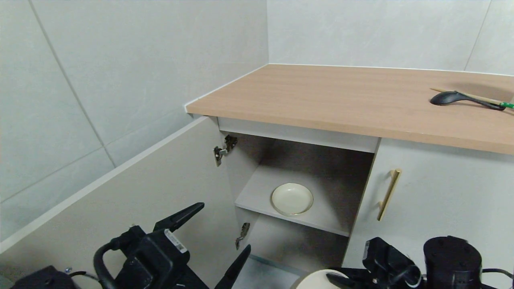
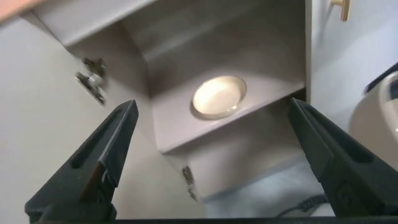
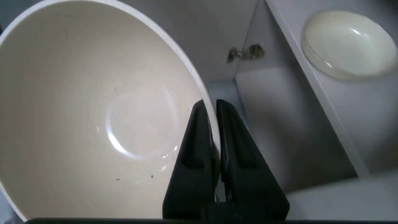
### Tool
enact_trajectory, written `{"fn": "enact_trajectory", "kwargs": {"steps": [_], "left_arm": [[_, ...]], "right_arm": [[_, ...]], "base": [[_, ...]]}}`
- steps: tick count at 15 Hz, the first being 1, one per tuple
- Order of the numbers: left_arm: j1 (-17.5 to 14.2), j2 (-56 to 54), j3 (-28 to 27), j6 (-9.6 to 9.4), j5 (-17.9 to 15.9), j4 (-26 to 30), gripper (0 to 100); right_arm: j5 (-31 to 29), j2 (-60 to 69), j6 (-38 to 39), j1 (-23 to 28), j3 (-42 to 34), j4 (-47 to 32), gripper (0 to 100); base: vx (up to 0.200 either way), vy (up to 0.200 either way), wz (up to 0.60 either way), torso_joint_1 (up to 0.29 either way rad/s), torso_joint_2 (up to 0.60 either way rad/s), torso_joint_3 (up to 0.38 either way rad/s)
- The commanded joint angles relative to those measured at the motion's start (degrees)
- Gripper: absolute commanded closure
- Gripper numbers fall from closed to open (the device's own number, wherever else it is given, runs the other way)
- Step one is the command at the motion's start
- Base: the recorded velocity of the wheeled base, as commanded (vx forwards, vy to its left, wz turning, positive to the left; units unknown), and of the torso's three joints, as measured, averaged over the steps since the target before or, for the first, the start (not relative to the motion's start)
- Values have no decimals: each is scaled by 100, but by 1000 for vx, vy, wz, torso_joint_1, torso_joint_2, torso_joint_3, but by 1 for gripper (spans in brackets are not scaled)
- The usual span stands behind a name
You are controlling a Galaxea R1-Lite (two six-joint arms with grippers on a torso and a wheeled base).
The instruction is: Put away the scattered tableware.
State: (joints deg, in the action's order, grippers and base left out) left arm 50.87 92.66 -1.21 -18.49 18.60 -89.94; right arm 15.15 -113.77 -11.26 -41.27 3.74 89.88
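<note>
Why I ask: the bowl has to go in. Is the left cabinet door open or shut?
Open. The door is swung wide, its hinges are bared, and the shelf with a dish on it shows inside.

The light wooden table (image 1: 321, 100) carries a black plastic spoon (image 1: 449, 97) near its right end, bowl side down. A thin wooden stick with a green tip (image 1: 507, 105) lies close along the spoon's handle. Below, inside the open cupboard, the grey shelf (image 1: 257, 192) bears a shallow round cream dish (image 1: 292, 199) upright near its front edge
</note>
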Motion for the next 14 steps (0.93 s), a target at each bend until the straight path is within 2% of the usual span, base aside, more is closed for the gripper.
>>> {"fn": "enact_trajectory", "kwargs": {"steps": [1,3,4,5,6,8,10,14], "left_arm": [[-7,-363,121,-67,-6,-6,0],[-7,-512,121,-67,-23,-6,0],[-7,-512,121,-75,-32,-6,0],[-7,-521,121,-75,-67,-6,0],[-7,-600,121,-75,-366,-6,0],[-51,-591,121,-84,-463,-6,0],[-297,-547,50,-75,-472,-6,0],[-306,-565,77,-75,-472,-6,0]], "right_arm": [[-118,-567,186,-171,680,12,100],[-715,-795,652,-620,1173,12,100],[-1340,-998,959,-866,1507,12,100],[-1682,-1112,1118,-954,1682,12,100],[-2579,-1446,1504,-1094,2139,12,100],[-2719,-1639,1575,-1094,2394,12,100],[-2737,-1657,1592,-1094,2605,12,100],[-2755,-1991,1592,-1094,3159,12,100]], "base": [[0,0,0,0,0,0],[0,0,0,0,0,0],[0,0,0,0,0,0],[0,0,0,0,0,0],[0,0,0,0,0,0],[0,0,0,0,0,0],[0,0,0,0,0,0],[0,0,0,0,0,0]]}}
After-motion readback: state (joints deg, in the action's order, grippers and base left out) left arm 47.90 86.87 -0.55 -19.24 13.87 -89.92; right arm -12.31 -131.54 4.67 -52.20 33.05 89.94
